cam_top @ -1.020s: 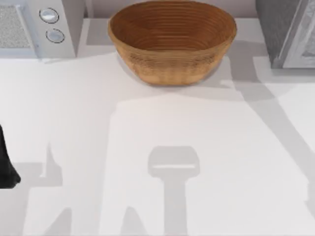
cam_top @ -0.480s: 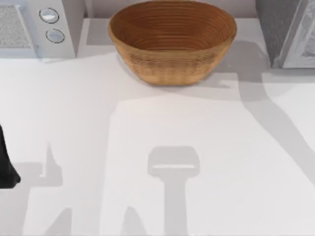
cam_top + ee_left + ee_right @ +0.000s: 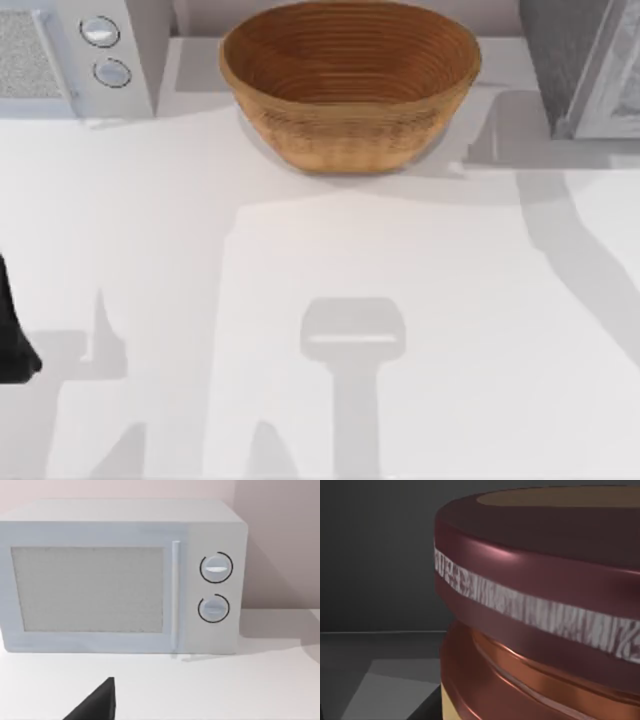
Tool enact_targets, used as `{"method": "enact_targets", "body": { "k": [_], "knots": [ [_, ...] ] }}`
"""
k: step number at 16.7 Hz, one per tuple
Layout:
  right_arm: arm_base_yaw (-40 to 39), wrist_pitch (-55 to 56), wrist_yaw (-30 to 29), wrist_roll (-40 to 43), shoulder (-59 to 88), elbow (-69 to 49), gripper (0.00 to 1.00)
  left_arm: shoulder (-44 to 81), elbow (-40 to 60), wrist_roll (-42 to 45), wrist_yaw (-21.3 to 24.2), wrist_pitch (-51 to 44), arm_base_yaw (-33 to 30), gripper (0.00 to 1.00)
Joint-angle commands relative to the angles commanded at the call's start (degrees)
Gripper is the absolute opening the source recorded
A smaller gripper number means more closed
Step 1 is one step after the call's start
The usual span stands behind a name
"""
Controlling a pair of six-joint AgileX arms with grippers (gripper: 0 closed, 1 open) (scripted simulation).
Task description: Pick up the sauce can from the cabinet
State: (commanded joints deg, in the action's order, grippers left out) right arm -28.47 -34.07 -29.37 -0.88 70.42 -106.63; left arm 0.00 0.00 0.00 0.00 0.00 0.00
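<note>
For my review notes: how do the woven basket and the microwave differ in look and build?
The basket is brown, woven and round; the microwave is pale grey-white, smooth and box-shaped. The basket is open at the top, a bare bowl, while the microwave is closed, with a mesh door window, a handle and two round knobs. The basket sits at the middle of the table's far edge, the microwave at the far left. Both stand upright on the white table.
</note>
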Motion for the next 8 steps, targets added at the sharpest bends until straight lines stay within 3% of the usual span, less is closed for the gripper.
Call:
{"method": "enact_targets", "body": {
  "k": [4, 8],
  "knots": [
    [5.62, 6.59, 5.80, 0.19, -13.79, 22.60, 0.00, 0.00, 0.00, 0.00, 0.00, 0.00, 0.00, 1.00],
    [12.32, 14.54, 12.71, 0.41, -30.67, 52.70, 0.00, 0.00, 0.00, 0.00, 0.00, 0.00, 0.00, 1.00]
  ]
}}
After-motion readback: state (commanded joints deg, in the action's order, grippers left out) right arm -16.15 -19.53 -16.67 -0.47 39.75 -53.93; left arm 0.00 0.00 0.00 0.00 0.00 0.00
